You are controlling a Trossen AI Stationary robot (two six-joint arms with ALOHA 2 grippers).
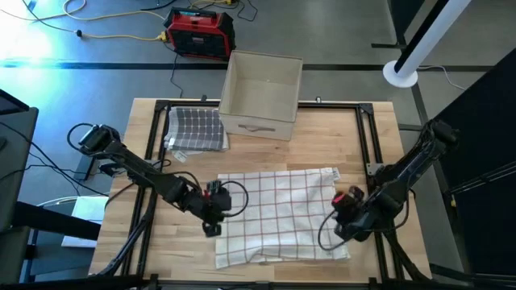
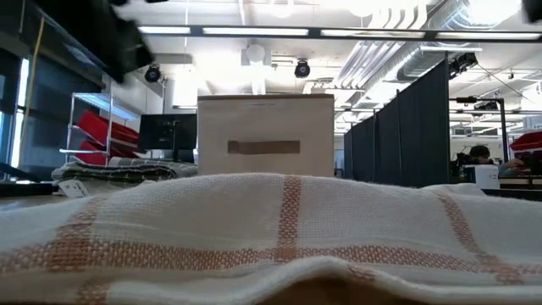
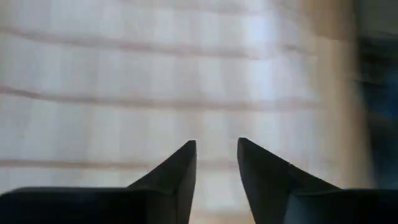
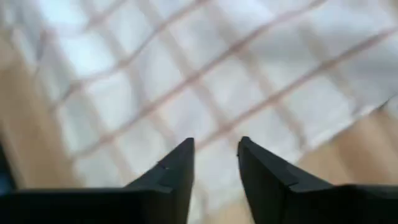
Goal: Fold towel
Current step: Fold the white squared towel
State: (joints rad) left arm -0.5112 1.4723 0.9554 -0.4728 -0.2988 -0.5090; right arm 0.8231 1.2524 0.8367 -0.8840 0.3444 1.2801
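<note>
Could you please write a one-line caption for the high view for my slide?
Left gripper and right gripper flank a checked towel spread on the table.

Grey floor with yellow cables, dark partition panels, red shelving, bright ceiling lights.

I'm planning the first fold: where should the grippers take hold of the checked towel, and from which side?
Grip the checked towel at its near corners. It lies spread flat, so only its edges give the fingers anything to pinch. The left gripper comes in from its left edge, the right gripper from its right, both low.
</note>
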